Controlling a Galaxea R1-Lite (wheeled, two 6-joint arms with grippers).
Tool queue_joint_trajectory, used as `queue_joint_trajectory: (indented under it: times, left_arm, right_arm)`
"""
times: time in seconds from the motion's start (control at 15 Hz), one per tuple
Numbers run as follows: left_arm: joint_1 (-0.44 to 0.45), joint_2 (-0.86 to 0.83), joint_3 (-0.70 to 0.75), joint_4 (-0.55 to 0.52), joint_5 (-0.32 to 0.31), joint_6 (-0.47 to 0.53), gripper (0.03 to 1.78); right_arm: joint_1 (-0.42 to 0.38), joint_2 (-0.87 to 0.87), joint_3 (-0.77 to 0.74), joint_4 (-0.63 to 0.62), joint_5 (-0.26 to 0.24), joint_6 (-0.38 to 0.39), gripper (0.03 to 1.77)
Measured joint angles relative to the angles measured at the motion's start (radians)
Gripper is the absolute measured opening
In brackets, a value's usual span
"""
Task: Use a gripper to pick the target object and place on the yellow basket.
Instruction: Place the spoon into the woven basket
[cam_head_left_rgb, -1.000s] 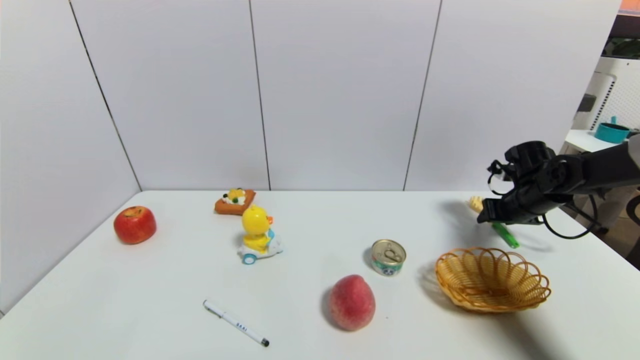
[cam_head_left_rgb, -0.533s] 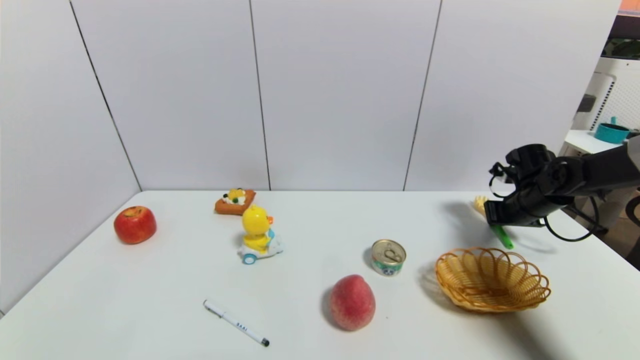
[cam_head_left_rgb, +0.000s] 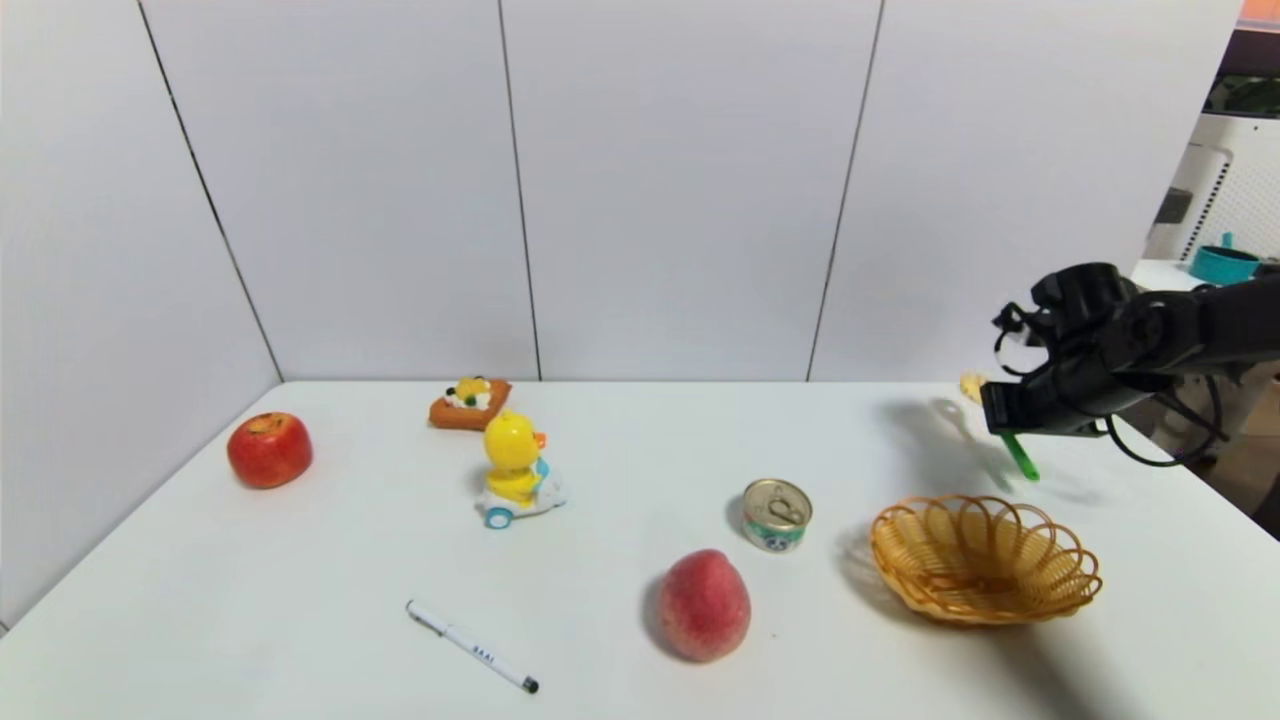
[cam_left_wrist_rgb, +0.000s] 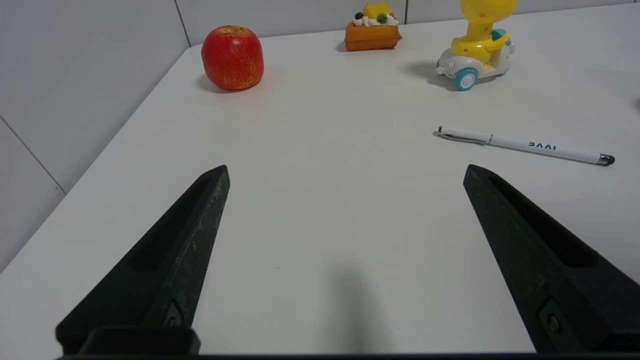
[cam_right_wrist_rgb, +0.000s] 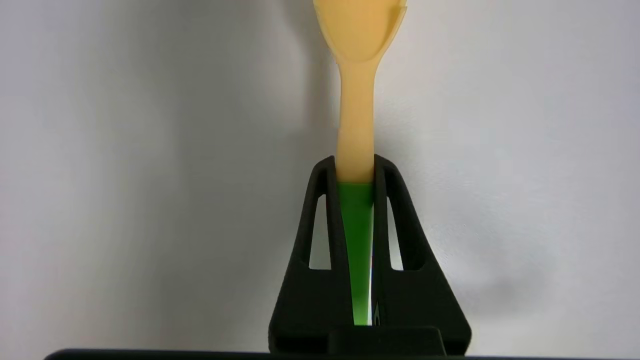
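Carrying everything, the worktop (cam_head_left_rgb: 300, 560) spreads below the right gripper (cam_head_left_rgb: 990, 408), with the yellow basket (cam_head_left_rgb: 985, 560) resting nearer the robot than the jaws. Those jaws are clenched on the target object (cam_right_wrist_rgb: 356, 150) (lifted clear of the surface), while the left gripper (cam_left_wrist_rgb: 345, 170) hangs parked, jaws spread wide.

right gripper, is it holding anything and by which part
Yes. The right gripper is shut on the toy utensil, clamped where the green handle meets the pale yellow neck, lifted off the table. The left gripper is open and holds nothing.
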Motion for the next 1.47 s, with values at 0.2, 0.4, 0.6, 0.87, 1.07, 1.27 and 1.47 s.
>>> queue_joint_trajectory:
  times: [0.2, 0.4, 0.6, 0.87, 1.07, 1.27, 1.47]
  left_arm:
    - [0.000, 0.000, 0.000, 0.000, 0.000, 0.000, 1.69]
    - [0.000, 0.000, 0.000, 0.000, 0.000, 0.000, 1.69]
    - [0.000, 0.000, 0.000, 0.000, 0.000, 0.001, 1.69]
    - [0.000, 0.000, 0.000, 0.000, -0.001, 0.000, 1.69]
    - [0.000, 0.000, 0.000, 0.000, 0.000, 0.000, 1.69]
    - [0.000, 0.000, 0.000, 0.000, 0.000, 0.000, 1.69]
    - [0.000, 0.000, 0.000, 0.000, 0.000, 0.000, 1.69]
  right_arm:
    - [0.016, -0.118, 0.018, 0.002, 0.022, 0.002, 0.16]
    - [0.043, -0.261, 0.078, 0.002, 0.061, 0.001, 0.16]
    - [0.109, -0.410, 0.168, 0.000, 0.082, -0.003, 0.16]
    - [0.171, -0.557, 0.264, -0.001, 0.243, -0.204, 0.16]
    - [0.176, -0.618, 0.326, 0.000, 0.397, -0.467, 0.16]
    - [0.155, -0.651, 0.396, 0.000, 0.542, -0.749, 0.16]
    - [0.127, -0.667, 0.458, -0.002, 0.681, -1.028, 0.16]
